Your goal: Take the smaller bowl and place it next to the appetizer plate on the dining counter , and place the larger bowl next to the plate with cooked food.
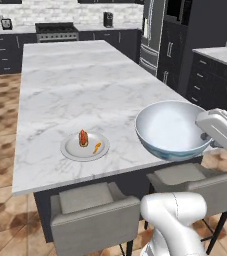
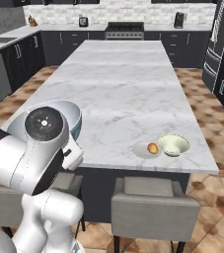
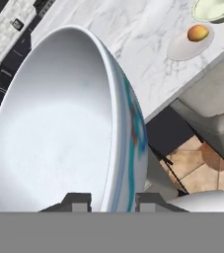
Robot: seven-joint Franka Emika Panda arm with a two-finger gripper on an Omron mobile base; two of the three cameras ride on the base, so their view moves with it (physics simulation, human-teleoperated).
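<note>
The larger bowl (image 1: 171, 129), deep and white with a blue and red pattern outside (image 3: 133, 123), hangs tilted over the near edge of the dining counter (image 1: 75, 85). My gripper (image 3: 116, 200) is shut on its rim, one finger inside and one outside. To the bowl's left on the marble lies the plate with cooked food (image 1: 85, 146), with a red-orange piece and a small orange piece on it. Near the counter's other front corner, the smaller bowl (image 2: 173, 145), pale green, rests beside the appetizer plate (image 2: 147, 149), which carries an orange piece. The arm hides most of the larger bowl (image 2: 73, 117) in the right base view.
Grey stools (image 1: 92, 212) (image 2: 150, 205) stand under the counter's front edge. A stove (image 1: 56, 31) and dark cabinets line the white brick back wall. A tall dark fridge unit (image 1: 157, 35) stands to the right, with beige and brown tile floor around the island.
</note>
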